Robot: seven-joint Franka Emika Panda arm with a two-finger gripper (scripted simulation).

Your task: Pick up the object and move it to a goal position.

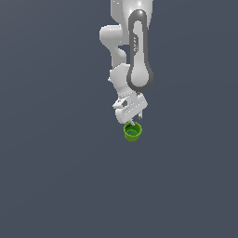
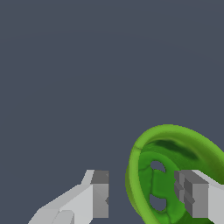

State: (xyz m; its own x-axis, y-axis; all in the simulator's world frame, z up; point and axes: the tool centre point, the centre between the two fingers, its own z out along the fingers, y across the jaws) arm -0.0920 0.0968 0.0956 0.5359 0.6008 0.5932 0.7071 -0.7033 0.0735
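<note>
White robot arm [image 1: 132,51] reaching down over a plain dark grey floor [image 1: 51,176], gripper [image 2: 146,197] standing spread apart, one finger [image 2: 194,199] sitting inside the green cup [image 2: 168,144], the other outside its rim, cup lying just under the gripper

Wrist view: gripper [image 2: 146,197] w/ two light grey fingers, dark grey pads, jaws apart. One finger [image 2: 98,194] sits outside the bright green cup [image 2: 168,140], just beside its rim w/ a thin gap; the other finger sits inside the hollow, in front of the darker green interior, which has two holes. Plain dark grey-blue floor [image 2: 87,65] fills the rest.
</note>
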